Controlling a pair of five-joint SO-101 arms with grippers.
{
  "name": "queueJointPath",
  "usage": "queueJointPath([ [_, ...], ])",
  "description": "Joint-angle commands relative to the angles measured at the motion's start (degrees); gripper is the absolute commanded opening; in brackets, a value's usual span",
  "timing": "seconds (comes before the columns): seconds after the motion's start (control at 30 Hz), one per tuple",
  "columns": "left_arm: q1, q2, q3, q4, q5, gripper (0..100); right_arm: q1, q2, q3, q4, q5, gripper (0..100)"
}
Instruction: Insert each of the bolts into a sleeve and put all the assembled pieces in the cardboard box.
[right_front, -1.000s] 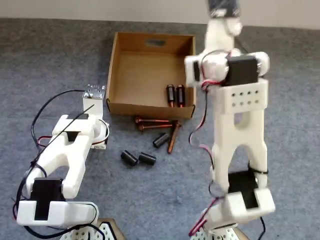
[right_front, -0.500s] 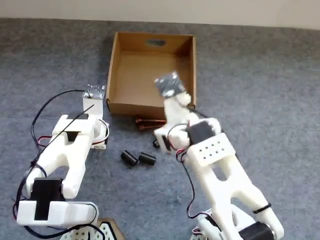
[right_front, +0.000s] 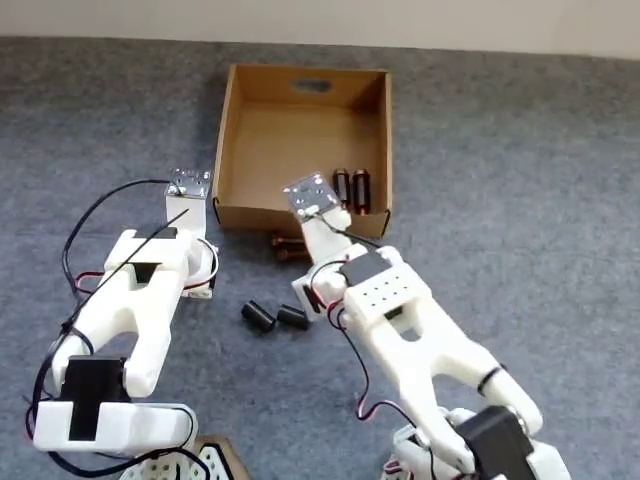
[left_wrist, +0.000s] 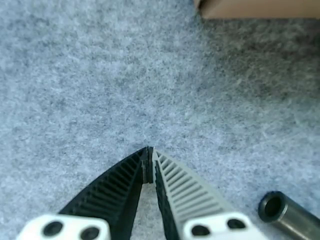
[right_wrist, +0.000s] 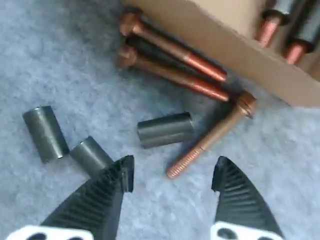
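Note:
Three copper bolts (right_wrist: 172, 75) lie on the grey carpet against the front wall of the cardboard box (right_front: 300, 216). A dark sleeve (right_wrist: 165, 130) rests beside the third, slanted bolt (right_wrist: 215, 132), and two more sleeves (right_front: 275, 317) lie farther out. Two assembled pieces (right_front: 350, 190) sit in the box's near right corner. My right gripper (right_wrist: 174, 170) hangs open above the slanted bolt's threaded end. Over bare carpet left of the box, my left gripper (left_wrist: 149, 151) is shut with nothing in it; a sleeve (left_wrist: 287, 217) lies close by.
The left arm's wrist (right_front: 188, 200) stands just off the box's front left corner (left_wrist: 250, 7). The right arm (right_front: 400, 330) stretches across the carpet in front of the box. Open carpet lies to the right of the box.
The right arm has swung down from high over the box's right side to the loose bolts in front of the box. The left arm has kept still.

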Motion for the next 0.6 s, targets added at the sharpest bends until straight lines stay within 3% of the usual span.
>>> queueJointPath([
  [0.0, 1.1, 0.0, -0.1, -0.7, -0.2, 3, -0.9, 2.3, -0.7, -2.5, 0.0, 24.5],
  [0.57, 1.1, 0.0, -0.1, -0.7, -0.2, 3, -0.9, 11.1, -0.7, -10.2, 0.3, 22.0],
])
